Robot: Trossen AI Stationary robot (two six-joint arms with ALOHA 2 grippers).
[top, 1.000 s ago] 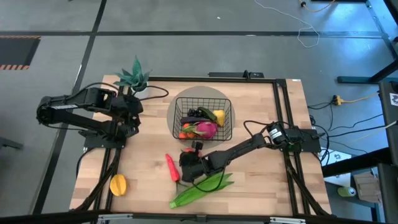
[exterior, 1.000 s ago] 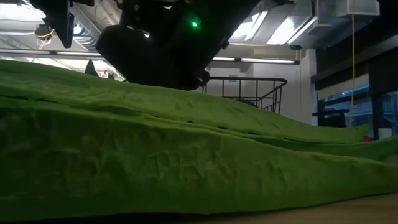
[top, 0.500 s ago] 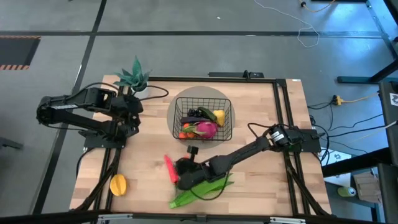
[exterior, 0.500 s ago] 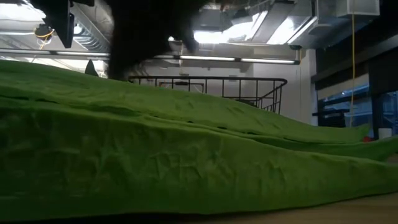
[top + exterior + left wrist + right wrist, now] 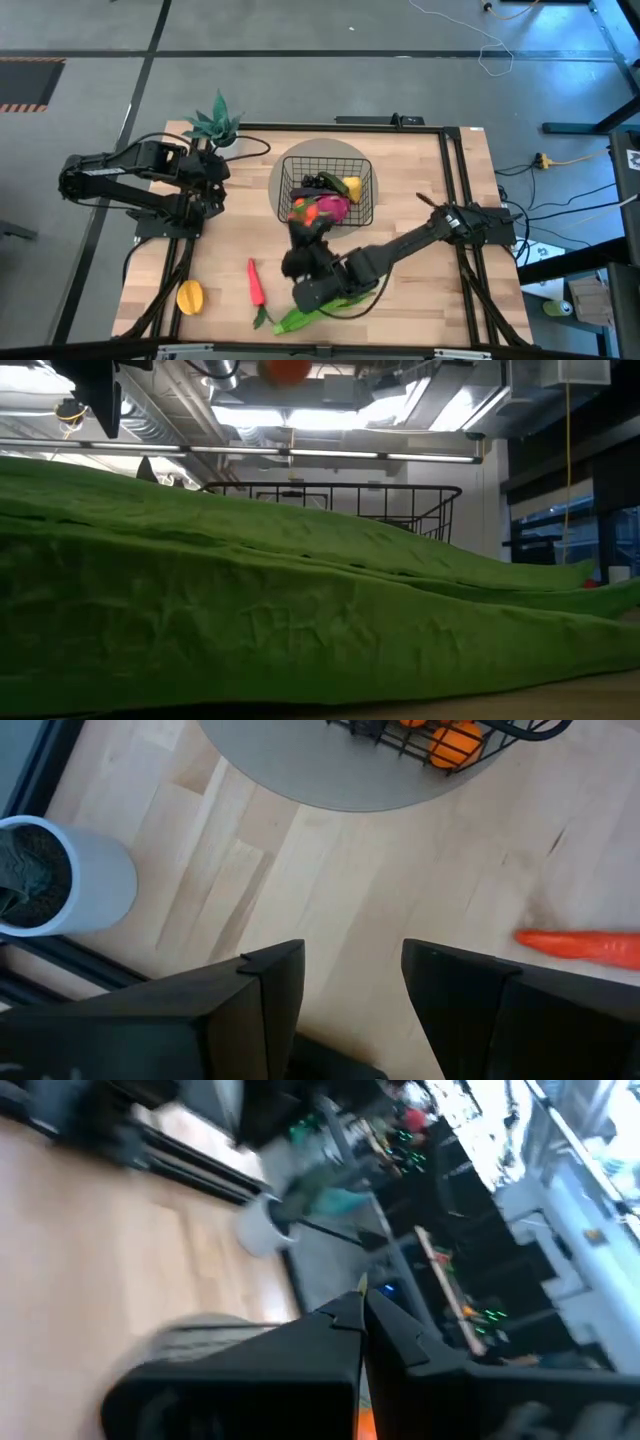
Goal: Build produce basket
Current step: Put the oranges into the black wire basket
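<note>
Black fingers of your right gripper (image 5: 362, 1342) look pressed together; an orange thing (image 5: 366, 1420) below them is cut off.

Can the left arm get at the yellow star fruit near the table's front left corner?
Probably yes: only bare wooden table lies between the open left pincer and the ridged yellow toy star fruit; nothing covers it.

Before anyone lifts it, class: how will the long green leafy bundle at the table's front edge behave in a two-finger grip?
The long green leafy bundle looks creased and cloth-like, so probably floppy, sagging at both ends. It lies flat, so it is unlikely to roll.
</note>
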